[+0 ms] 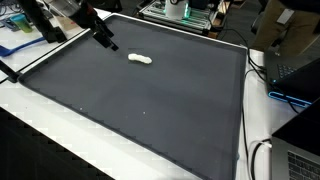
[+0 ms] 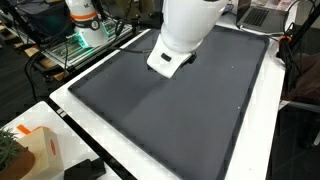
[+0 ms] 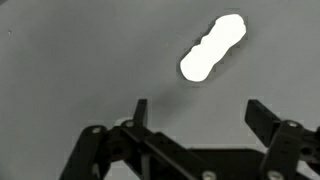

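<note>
A small white elongated lumpy object (image 1: pixel 141 59) lies on the dark grey mat (image 1: pixel 150 100). In the wrist view the white object (image 3: pixel 212 48) shows above and slightly right of the fingers. My gripper (image 3: pixel 197 112) stands open with nothing between its fingers, hovering over bare mat short of the object. In an exterior view the gripper (image 1: pixel 106 41) hangs left of the object, apart from it. In an exterior view the white arm body (image 2: pixel 185 35) blocks the object from sight.
The mat rests on a white table (image 1: pixel 262 120). Cables and a laptop (image 1: pixel 300 75) lie at the right edge. Lab equipment (image 2: pixel 85 30) stands beyond the table. A box with an orange mark (image 2: pixel 35 145) sits near a corner.
</note>
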Robot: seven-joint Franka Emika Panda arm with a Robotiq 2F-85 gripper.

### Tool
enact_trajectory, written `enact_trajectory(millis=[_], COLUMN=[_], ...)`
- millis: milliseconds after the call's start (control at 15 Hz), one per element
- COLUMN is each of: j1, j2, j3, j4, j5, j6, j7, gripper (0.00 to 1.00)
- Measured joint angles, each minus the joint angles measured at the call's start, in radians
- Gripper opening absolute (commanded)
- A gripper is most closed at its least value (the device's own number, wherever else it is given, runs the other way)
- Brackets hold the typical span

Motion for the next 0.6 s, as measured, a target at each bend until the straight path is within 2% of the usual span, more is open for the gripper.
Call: enact_trajectory(millis=[600], j1=[0.001], j2=[-0.039], j3=[-0.009], j4=[0.000], j5=[0.064], j6=[-0.036], j7=[0.016], gripper=[1.00])
